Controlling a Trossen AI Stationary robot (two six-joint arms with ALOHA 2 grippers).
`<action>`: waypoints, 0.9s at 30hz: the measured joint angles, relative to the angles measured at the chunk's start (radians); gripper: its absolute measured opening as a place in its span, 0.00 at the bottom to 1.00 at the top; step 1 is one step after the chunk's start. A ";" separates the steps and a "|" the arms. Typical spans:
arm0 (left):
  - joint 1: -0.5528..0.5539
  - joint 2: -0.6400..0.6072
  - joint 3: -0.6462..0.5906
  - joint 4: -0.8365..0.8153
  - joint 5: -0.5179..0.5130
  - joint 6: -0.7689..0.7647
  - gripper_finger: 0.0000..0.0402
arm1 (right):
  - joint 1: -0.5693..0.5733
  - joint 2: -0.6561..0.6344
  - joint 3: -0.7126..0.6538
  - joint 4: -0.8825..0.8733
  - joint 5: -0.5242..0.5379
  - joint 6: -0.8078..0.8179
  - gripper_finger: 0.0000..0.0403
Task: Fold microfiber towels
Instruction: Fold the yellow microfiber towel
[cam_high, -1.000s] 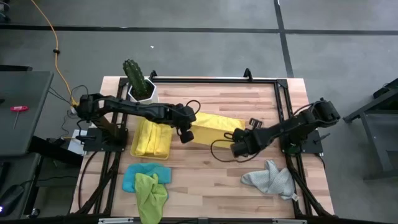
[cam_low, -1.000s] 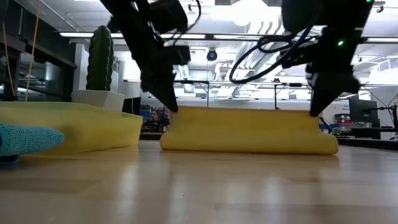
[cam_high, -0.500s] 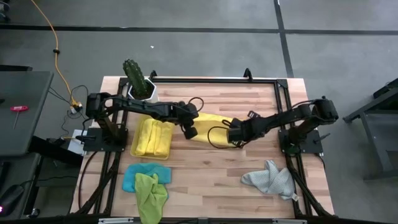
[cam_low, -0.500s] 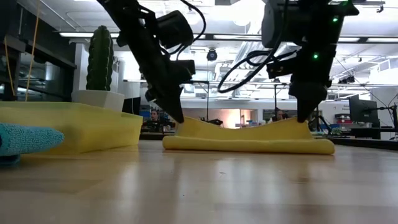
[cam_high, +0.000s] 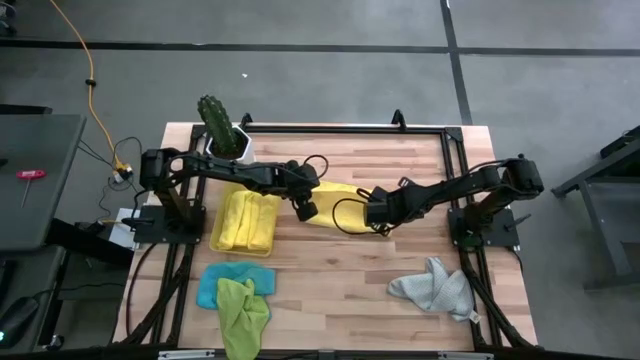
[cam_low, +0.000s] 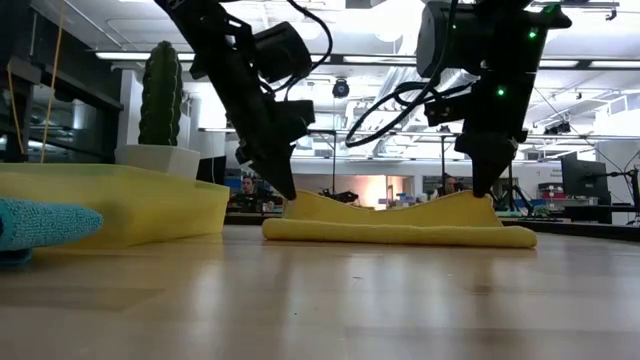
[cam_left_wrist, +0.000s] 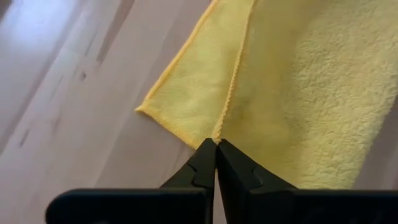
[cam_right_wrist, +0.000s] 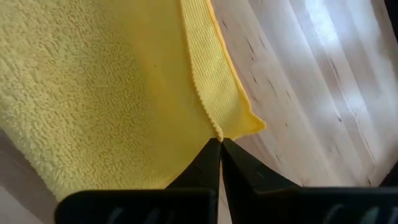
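mid-table | left fingers (cam_left_wrist: 216, 144), right fingers (cam_right_wrist: 219, 142) each pinching yellow towel (cam_high: 340, 203) corner

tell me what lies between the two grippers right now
The yellow towel spans between left gripper and right gripper, each pinching a corner, seen in the low view.

No text, label, brand, number or sign can be read in any view.

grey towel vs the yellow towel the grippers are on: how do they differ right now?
The grey towel lies crumpled near the table's front right, untouched; the yellow towel lies mid-table, partly folded flat. The left gripper and right gripper are each shut on a corner of the yellow one. Both rest on the wooden table.
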 joint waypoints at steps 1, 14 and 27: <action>0.000 0.000 0.000 0.000 -0.007 0.001 0.01 | 0.000 0.000 0.000 0.002 0.001 -0.002 0.01; 0.039 -0.022 0.014 -0.009 -0.038 0.092 0.35 | 0.000 -0.001 0.000 -0.078 0.125 -0.023 0.40; -0.077 -0.064 -0.024 -0.035 0.266 0.264 0.45 | 0.246 -0.099 0.000 -0.016 0.025 -0.069 0.44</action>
